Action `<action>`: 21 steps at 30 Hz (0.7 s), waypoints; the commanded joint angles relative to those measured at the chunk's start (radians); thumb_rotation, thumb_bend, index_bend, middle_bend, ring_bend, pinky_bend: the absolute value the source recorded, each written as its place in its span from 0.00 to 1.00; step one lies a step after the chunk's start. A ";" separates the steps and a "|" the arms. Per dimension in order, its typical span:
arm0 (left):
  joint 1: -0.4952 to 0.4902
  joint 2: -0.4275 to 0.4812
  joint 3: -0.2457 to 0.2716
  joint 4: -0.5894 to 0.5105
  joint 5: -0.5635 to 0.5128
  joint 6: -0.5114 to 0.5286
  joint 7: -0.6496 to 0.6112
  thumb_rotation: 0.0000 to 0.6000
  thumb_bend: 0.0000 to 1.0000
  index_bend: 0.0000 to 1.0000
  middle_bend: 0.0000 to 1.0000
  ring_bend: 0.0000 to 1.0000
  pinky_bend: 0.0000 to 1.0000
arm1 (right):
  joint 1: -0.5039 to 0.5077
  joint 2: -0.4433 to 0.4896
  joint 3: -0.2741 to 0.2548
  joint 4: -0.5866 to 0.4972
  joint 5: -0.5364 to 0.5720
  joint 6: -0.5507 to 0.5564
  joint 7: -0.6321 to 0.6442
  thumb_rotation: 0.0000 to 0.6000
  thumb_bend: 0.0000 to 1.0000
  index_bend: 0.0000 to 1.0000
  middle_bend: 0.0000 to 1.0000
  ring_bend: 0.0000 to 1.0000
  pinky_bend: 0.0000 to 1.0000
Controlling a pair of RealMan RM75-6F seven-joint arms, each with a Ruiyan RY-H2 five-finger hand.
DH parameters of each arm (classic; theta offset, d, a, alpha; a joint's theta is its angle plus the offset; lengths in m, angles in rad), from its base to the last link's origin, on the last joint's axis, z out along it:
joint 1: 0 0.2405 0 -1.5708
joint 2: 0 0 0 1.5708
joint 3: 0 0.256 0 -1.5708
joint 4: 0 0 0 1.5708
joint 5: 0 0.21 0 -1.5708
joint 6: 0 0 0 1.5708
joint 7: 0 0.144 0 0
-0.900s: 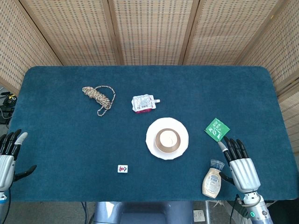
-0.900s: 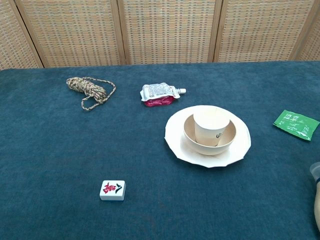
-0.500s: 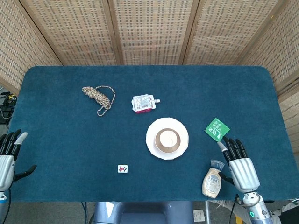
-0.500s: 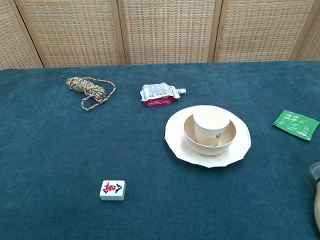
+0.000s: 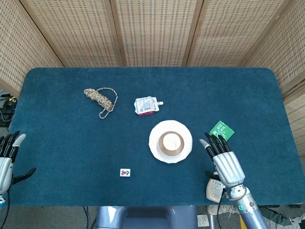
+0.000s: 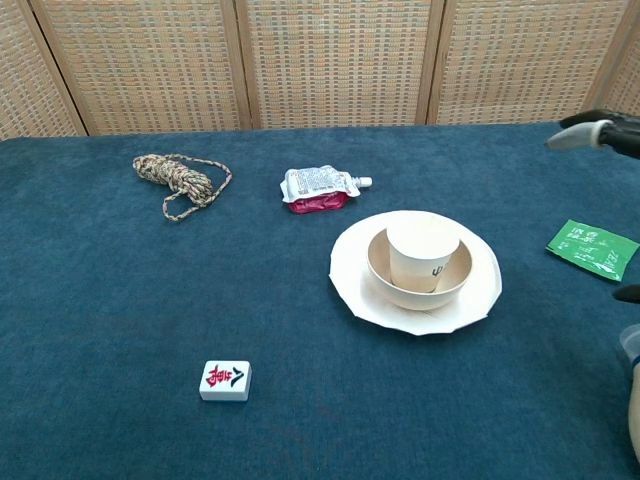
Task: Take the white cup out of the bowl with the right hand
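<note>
While the white cup (image 6: pixel 423 253) stands upright inside a tan bowl (image 6: pixel 384 281), the bowl sits on a white plate (image 6: pixel 475 293) near the middle of the blue table (image 5: pixel 62 138). Small dark markings show on the cup's near side, too small to read. The right robot hand (image 5: pixel 223 157) hovers just right of the plate with its fingers spread and extended, holding nothing; in the chest view only its fingertips (image 6: pixel 572 135) reach in at the right edge. The left robot hand (image 5: pixel 5 157) hovers at the near left edge of the table, fingers apart and empty. A green packet (image 5: pixel 221 130) with white print, not legible, lies just beyond the right robot hand. A small bottle (image 5: pixel 214 188) lies near the right robot hand's wrist. Farther back are a coiled rope (image 5: pixel 100 99) at left and a red and white spouted pouch (image 5: pixel 147 106), its label unreadable. A white mahjong tile (image 6: pixel 225 380) with a red character lies near left.
</note>
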 commanded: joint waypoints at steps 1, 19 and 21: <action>0.000 0.002 0.002 -0.001 0.003 0.000 -0.005 1.00 0.02 0.00 0.00 0.00 0.00 | 0.083 -0.030 0.065 -0.058 0.111 -0.105 -0.106 1.00 0.28 0.19 0.00 0.00 0.02; -0.011 0.005 0.009 0.005 0.002 -0.028 -0.026 1.00 0.02 0.00 0.00 0.00 0.00 | 0.354 -0.257 0.206 0.004 0.642 -0.205 -0.495 1.00 0.36 0.19 0.00 0.00 0.03; -0.012 0.005 0.010 0.005 0.002 -0.030 -0.028 1.00 0.02 0.00 0.00 0.00 0.00 | 0.380 -0.277 0.210 0.024 0.686 -0.197 -0.517 1.00 0.36 0.19 0.00 0.00 0.03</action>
